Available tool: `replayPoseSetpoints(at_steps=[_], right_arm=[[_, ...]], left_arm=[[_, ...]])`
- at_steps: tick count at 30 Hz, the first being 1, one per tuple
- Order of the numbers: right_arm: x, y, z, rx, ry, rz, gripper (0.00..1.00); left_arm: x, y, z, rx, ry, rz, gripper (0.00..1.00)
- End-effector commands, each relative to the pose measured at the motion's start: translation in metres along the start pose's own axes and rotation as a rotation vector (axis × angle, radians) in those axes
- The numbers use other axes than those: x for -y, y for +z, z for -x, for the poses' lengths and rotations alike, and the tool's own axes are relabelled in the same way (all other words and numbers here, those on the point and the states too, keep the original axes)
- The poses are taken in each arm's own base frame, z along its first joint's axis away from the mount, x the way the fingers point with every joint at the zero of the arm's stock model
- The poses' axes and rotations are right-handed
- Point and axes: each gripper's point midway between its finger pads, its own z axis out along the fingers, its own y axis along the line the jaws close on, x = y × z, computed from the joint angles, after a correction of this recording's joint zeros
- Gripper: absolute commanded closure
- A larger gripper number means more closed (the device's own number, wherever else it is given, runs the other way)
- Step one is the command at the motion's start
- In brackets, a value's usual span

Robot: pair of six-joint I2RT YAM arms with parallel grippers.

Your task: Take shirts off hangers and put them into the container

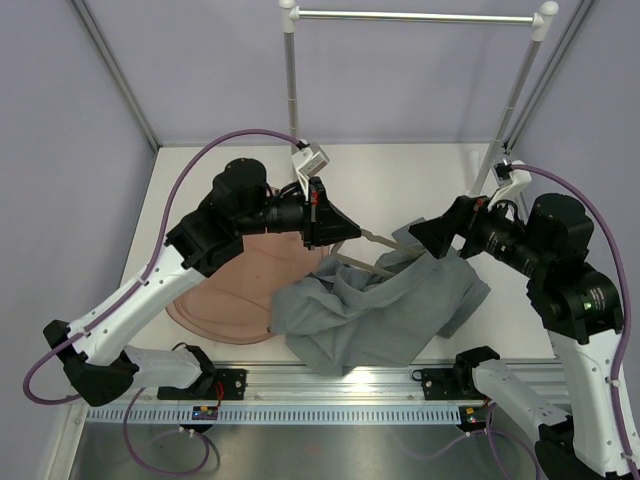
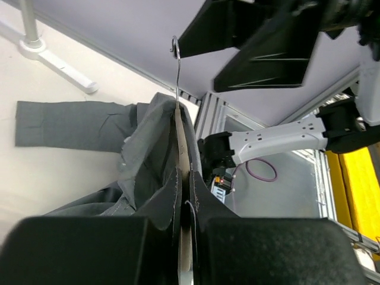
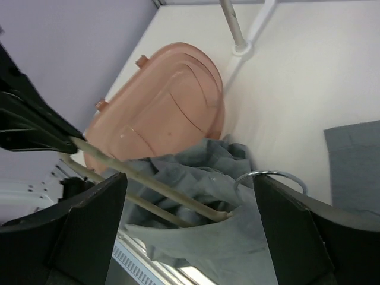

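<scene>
Shirt (image 1: pixel 385 310) hangs partly on the hanger (image 1: pixel 385 243) and is heaped on the tabletop (image 1: pixel 420 170) below and between the claws, its left edge at the tub (image 1: pixel 230 290). The hanger's long axis runs from the left claw (image 1: pixel 350 232), pinching the end away from the hook (image 3: pixel 270 175), toward the right claw (image 1: pixel 420 238), fingers spread just before the hook. The right claw is nearer the cloth, so the pull probably goes downward.

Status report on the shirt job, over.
Left gripper shut on hanger. Right gripper open, hook between its fingers. Shirt not yet off hanger, heaped over tub rim. Nothing seen in the way.
</scene>
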Motion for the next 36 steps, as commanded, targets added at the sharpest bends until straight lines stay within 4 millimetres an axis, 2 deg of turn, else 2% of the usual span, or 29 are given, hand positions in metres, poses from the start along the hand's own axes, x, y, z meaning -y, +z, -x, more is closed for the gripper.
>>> replayPoseSetpoints(at_steps=[1, 4, 6, 12, 17, 22, 23, 24, 27, 30, 31, 33, 34, 36], right_arm=[[-0.039, -0.028, 0.022, 0.096, -0.035, 0.142, 0.01], [-0.036, -0.043, 0.021, 0.123, -0.036, 0.096, 0.0], [-0.022, -0.048, 0.013, 0.128, -0.019, 0.021, 0.01], [0.005, -0.048, -0.013, 0.079, 0.037, -0.099, 0.0], [0.031, -0.03, -0.051, -0.026, 0.114, -0.171, 0.01], [0.05, -0.008, -0.073, -0.048, 0.18, -0.206, 0.01], [0.053, -0.001, -0.077, -0.052, 0.186, -0.204, 0.03], [0.055, 0.002, -0.079, -0.056, 0.193, -0.201, 0.09], [0.059, 0.014, -0.085, -0.07, 0.203, -0.189, 0.14], [0.06, 0.021, -0.091, -0.077, 0.214, -0.172, 0.24], [0.06, 0.023, -0.092, -0.075, 0.214, -0.166, 0.36], [0.06, 0.025, -0.094, -0.084, 0.215, -0.161, 0.49], [0.06, 0.025, -0.094, -0.087, 0.212, -0.162, 0.72], [0.063, 0.022, -0.092, -0.076, 0.206, -0.18, 0.98]], left_arm=[[0.012, -0.013, 0.025, 0.087, 0.066, 0.016, 1.0], [0.016, -0.017, 0.031, 0.102, 0.083, 0.018, 1.0], [0.02, -0.023, 0.034, 0.113, 0.098, 0.021, 1.0], [0.026, -0.052, 0.049, 0.149, 0.158, 0.109, 1.0], [0.034, -0.074, 0.06, 0.194, 0.188, 0.152, 1.0], [0.044, -0.088, 0.069, 0.215, 0.207, 0.159, 1.0], [0.046, -0.09, 0.071, 0.219, 0.209, 0.159, 1.0], [0.05, -0.093, 0.074, 0.226, 0.214, 0.157, 1.0], [0.056, -0.098, 0.077, 0.23, 0.219, 0.145, 1.0], [0.059, -0.1, 0.078, 0.235, 0.225, 0.142, 1.0], [0.058, -0.099, 0.077, 0.233, 0.222, 0.143, 1.0], [0.058, -0.099, 0.078, 0.236, 0.221, 0.141, 1.0], [0.058, -0.097, 0.077, 0.232, 0.22, 0.138, 1.0], [0.057, -0.097, 0.076, 0.233, 0.22, 0.138, 1.0]])
